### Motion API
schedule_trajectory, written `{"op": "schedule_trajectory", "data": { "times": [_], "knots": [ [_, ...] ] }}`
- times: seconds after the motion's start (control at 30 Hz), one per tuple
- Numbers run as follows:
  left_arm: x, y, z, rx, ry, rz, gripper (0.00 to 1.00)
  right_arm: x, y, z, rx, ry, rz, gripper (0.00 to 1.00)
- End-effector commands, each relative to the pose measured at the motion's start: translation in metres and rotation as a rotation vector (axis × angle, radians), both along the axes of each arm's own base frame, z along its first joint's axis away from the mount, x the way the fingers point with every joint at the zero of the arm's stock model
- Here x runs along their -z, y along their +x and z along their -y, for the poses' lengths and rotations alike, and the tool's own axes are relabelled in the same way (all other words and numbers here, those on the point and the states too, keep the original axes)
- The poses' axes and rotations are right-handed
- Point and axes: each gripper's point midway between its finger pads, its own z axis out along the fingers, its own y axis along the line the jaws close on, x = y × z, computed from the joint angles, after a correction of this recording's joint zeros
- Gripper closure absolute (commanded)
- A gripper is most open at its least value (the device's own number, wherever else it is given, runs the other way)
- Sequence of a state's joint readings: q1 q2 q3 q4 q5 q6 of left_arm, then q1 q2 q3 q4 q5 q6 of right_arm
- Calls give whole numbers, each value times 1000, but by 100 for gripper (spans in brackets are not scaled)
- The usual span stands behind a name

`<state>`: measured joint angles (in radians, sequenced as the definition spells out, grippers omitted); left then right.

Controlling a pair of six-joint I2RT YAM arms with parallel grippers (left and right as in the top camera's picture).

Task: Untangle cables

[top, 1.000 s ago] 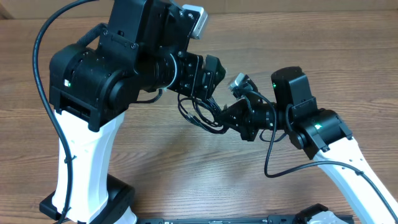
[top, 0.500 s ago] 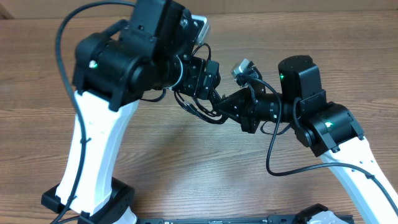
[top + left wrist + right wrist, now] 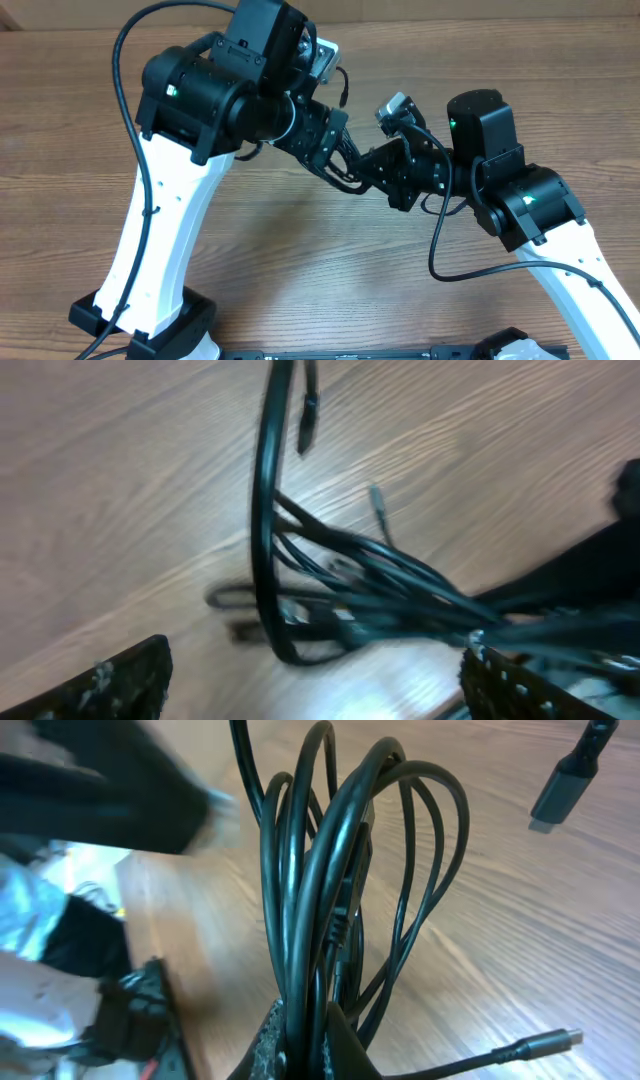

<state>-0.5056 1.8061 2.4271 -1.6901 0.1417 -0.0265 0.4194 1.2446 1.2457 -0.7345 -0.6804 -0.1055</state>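
Observation:
The cables (image 3: 330,870) are thin black cords gathered in a looped bundle. My right gripper (image 3: 308,1035) is shut on the bundle and holds it above the wooden table. A silver-tipped plug (image 3: 545,1042) trails at lower right and another plug (image 3: 570,775) hangs at upper right. In the overhead view the bundle (image 3: 340,172) hangs between the two grippers. My left gripper (image 3: 328,150) is open right beside it. In the left wrist view the strands (image 3: 330,575) run ahead of the wide-apart fingertips (image 3: 115,680), none between them.
The wooden table (image 3: 330,290) lies under both arms. The left arm's base (image 3: 140,325) stands at the lower left. A black rail (image 3: 400,352) runs along the front edge. The right arm's own thick cable (image 3: 440,250) loops below its wrist.
My left arm has come down, bringing its gripper close against the bundle. My right gripper keeps its hold and has barely moved.

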Motion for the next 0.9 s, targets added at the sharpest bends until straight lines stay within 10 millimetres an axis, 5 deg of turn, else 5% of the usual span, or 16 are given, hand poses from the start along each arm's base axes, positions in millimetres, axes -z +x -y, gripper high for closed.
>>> {"op": "schedule_trajectory", "data": {
  "times": [0.0, 0.2, 0.4, 0.87],
  "knots": [
    [4, 8, -17, 71, 127, 75, 4, -29, -20, -11, -116, 101, 13, 96],
    [6, 9, -15, 211, 184, 120, 3, -40, -38, -15, -186, 163, -39, 96],
    [3, -5, 7, 401, 98, 126, 12, -59, -40, -10, -160, 158, 10, 96],
    [-10, -48, 56, 811, -165, 153, 10, -49, -30, 2, -57, 83, 17, 96]
  ]
}}
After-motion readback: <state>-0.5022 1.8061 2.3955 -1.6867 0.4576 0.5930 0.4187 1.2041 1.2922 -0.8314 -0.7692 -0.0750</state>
